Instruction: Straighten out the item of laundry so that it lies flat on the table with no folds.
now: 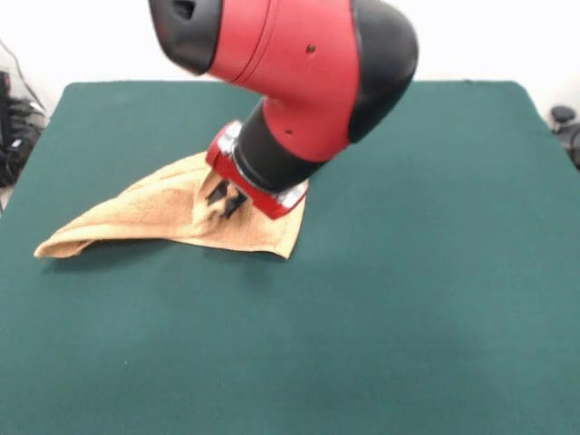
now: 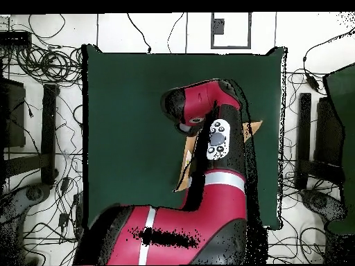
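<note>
The tan-orange towel [image 1: 136, 216] lies crumpled on the dark green table [image 1: 417, 281], left of the middle. One corner trails out to the left and its middle is pulled up into a ridge. My gripper [image 1: 224, 202] comes down slanted onto that ridge, and its dark fingers are shut on a bunched fold of the towel. In the overhead view the red arm [image 2: 208, 104] hides the gripper. Only slivers of the towel [image 2: 185, 166] show beside the arm on the table [image 2: 125, 104]. A white label shows there.
Cables and dark stands [image 2: 50, 118] lie around the table on the floor. A dark object [image 1: 564, 116] sits just off the table's far right corner, and more dark gear [image 1: 16, 127] at the left edge.
</note>
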You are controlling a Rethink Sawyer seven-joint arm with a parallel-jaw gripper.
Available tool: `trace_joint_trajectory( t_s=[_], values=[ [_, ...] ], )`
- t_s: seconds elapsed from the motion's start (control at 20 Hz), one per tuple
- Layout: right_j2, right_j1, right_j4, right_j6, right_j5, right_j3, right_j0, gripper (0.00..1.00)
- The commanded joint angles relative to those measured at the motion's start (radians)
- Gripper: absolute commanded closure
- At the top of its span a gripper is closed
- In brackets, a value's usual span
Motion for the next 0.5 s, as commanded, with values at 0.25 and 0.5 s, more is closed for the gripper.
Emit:
trace_joint_trajectory(
  t_s=[0.25,0.5],
  values=[
    [0.004,-0.007,0.018,-0.017,0.095,0.171,0.051,1.00],
    [-0.005,0.005,0.015,-0.005,0.074,0.167,0.058,1.00]
  ],
)
